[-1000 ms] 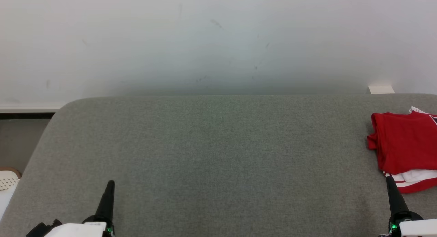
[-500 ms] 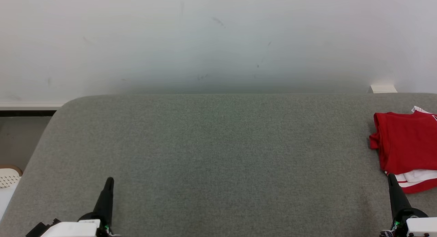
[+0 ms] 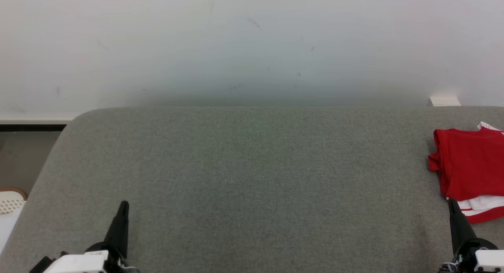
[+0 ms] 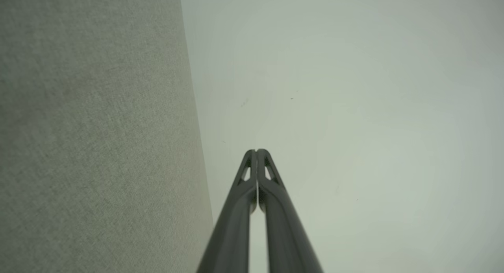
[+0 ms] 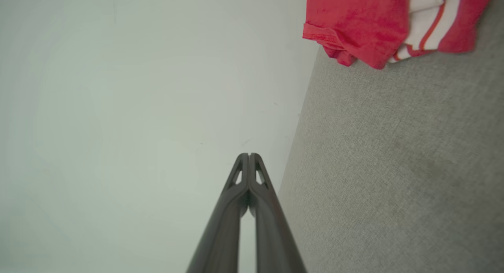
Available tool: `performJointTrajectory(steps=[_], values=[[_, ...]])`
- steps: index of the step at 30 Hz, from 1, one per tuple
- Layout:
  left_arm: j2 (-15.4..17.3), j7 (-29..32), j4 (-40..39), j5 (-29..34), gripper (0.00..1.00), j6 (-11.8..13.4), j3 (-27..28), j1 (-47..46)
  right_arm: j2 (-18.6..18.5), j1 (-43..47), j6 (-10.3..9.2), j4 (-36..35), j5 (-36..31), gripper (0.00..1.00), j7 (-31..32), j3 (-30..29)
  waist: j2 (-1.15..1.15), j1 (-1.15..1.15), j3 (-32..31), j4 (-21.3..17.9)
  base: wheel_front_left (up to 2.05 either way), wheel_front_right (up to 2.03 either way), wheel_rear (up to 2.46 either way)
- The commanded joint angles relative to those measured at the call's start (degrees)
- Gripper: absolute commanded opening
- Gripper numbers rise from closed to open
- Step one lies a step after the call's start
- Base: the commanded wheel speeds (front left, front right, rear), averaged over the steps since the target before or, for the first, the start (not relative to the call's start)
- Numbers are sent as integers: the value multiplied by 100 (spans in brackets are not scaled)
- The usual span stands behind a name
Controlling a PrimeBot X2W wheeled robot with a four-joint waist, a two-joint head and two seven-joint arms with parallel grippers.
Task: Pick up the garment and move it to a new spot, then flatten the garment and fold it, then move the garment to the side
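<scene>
A folded red garment (image 3: 468,166) with white trim lies at the right edge of the grey padded table (image 3: 252,174), cut off by the head view's right border. The right wrist view has the garment (image 5: 358,21) at its top right. My right gripper (image 3: 453,204) is shut and empty, its tip just in front of the garment's near white-striped edge. In the right wrist view the right gripper (image 5: 249,155) has its fingers pressed together. My left gripper (image 3: 123,205) stands shut and empty at the lower left, far from the garment, and the left gripper (image 4: 256,151) points past the table's edge.
A pale wall (image 3: 252,48) rises behind the table. The table's left edge slopes toward a strip of floor, where a white perforated object (image 3: 10,204) sits. A small white block (image 3: 445,101) rests at the table's back right.
The whole head view has drifted slightly, so the camera has moved. Both grippers sit a little higher in the head view and stay shut. The garment lies as before.
</scene>
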Motion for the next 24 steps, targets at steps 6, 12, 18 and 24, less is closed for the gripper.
performJointTrajectory(steps=[6,12,18,24], values=[[39,47,-14,-167,0,-37,26,-53,14,-79,-12,15,133,0,55,-44,0,0,7,6,0,0,0],[39,47,-15,-167,0,-37,25,-52,14,-78,-12,15,131,0,57,-46,0,0,7,6,0,0,0],[39,46,-15,-167,0,-37,25,-52,14,-78,-12,15,129,0,58,-47,0,0,7,6,0,0,0],[39,46,-15,-167,0,-37,25,-52,14,-78,-12,15,127,0,59,-49,0,0,7,6,0,0,0]])
